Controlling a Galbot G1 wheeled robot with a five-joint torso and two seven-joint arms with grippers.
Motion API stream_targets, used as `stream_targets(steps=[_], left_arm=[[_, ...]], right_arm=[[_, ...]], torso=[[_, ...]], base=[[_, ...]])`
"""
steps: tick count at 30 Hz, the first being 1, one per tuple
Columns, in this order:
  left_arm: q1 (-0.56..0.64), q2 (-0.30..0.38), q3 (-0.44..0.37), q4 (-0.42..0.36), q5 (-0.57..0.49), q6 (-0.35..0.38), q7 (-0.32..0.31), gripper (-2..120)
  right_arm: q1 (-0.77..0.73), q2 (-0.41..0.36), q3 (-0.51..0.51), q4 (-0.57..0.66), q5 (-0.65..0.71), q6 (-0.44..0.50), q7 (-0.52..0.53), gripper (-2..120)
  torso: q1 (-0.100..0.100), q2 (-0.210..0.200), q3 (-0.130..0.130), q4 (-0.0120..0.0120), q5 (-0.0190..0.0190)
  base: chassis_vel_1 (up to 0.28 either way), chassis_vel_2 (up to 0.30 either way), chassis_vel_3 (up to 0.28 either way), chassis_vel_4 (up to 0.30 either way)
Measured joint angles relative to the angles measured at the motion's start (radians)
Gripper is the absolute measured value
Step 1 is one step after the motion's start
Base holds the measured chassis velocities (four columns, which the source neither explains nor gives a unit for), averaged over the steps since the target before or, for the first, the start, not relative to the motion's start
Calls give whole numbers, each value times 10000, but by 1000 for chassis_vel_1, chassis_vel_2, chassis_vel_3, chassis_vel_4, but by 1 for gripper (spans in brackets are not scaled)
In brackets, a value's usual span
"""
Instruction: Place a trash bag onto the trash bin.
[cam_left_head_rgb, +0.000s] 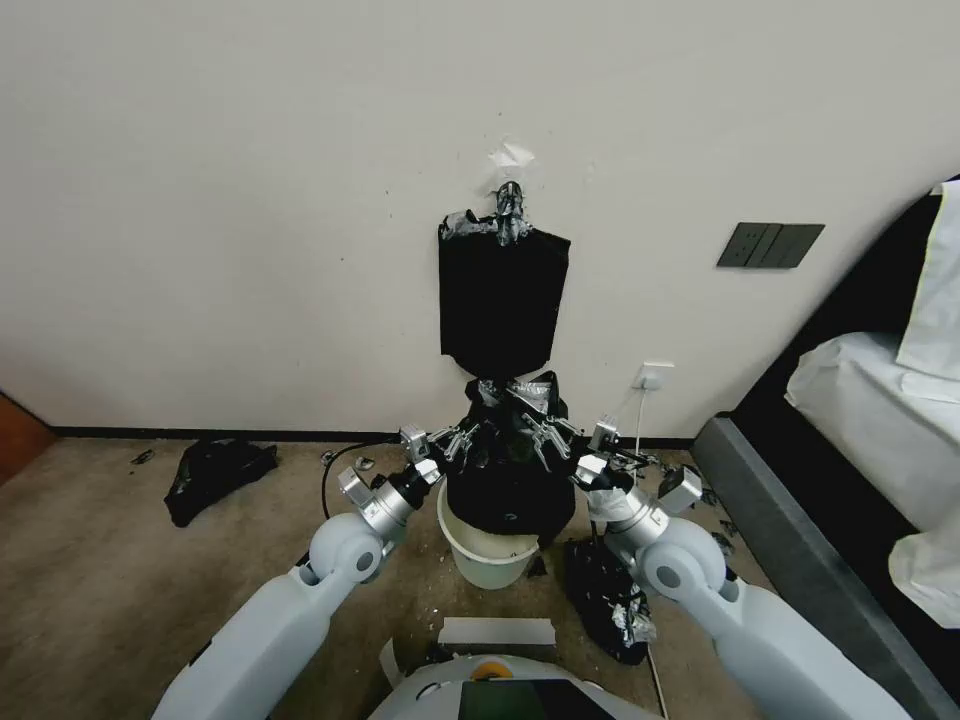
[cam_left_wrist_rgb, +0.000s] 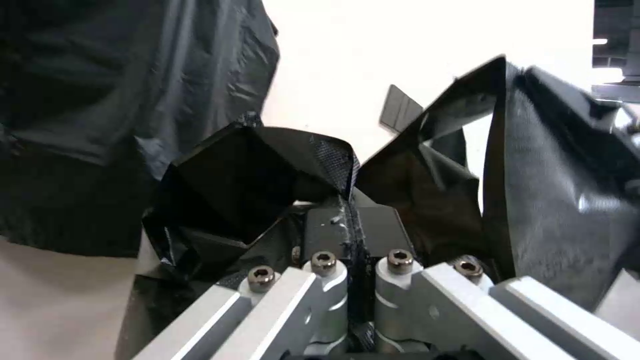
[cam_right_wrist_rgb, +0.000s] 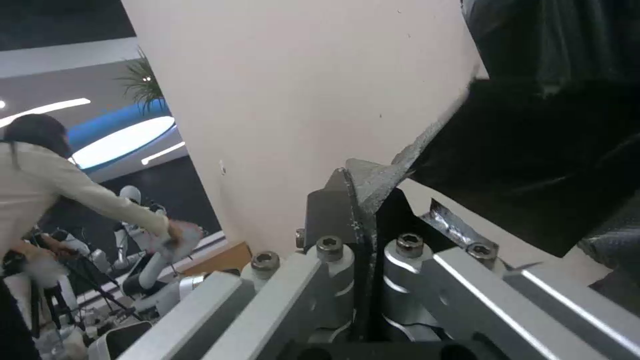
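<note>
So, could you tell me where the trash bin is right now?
In the head view, the trash bin stands on the floor at centre, directly under the trash bag, between both arms.

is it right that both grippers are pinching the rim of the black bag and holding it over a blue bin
Not quite: the trash bin is cream-white, not blue, as the head view shows. The rest holds: the left gripper and right gripper each have their jaws shut on the rim of the trash bag above it.

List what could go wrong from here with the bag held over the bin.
The left gripper and right gripper pinch only thin edges of the trash bag, so the film could slip or tear. The bag hangs bunched, its mouth may miss the trash bin rim. The hanging bundle of bags is close above and might snag.
</note>
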Motion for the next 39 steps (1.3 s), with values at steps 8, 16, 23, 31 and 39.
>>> stream_targets(steps=[8,16,23,31,39], left_arm=[[200,226,-506,-181,-31,-30,82,0],[264,302,-635,-193,-42,-54,139,0],[516,256,-438,-15,174,-48,278,0],[908,188,-400,243,517,-49,416,0],[1297,150,-504,472,748,-177,583,0]], right_arm=[[354,403,-374,-522,-139,-9,25,0],[427,668,-686,-854,-197,-7,49,0],[-29,472,-612,-958,-268,73,46,0],[-562,399,-572,-1253,-526,326,12,0],[-715,211,-563,-1436,-608,411,6,0]], torso=[[0,-1,0,1,0],[0,0,-1,0,1],[0,0,-1,-1,1],[0,0,-1,-1,2],[0,0,-1,-1,1]], base=[[0,0,0,0],[0,0,0,0],[0,0,0,0],[0,0,0,0],[0,0,0,0]])
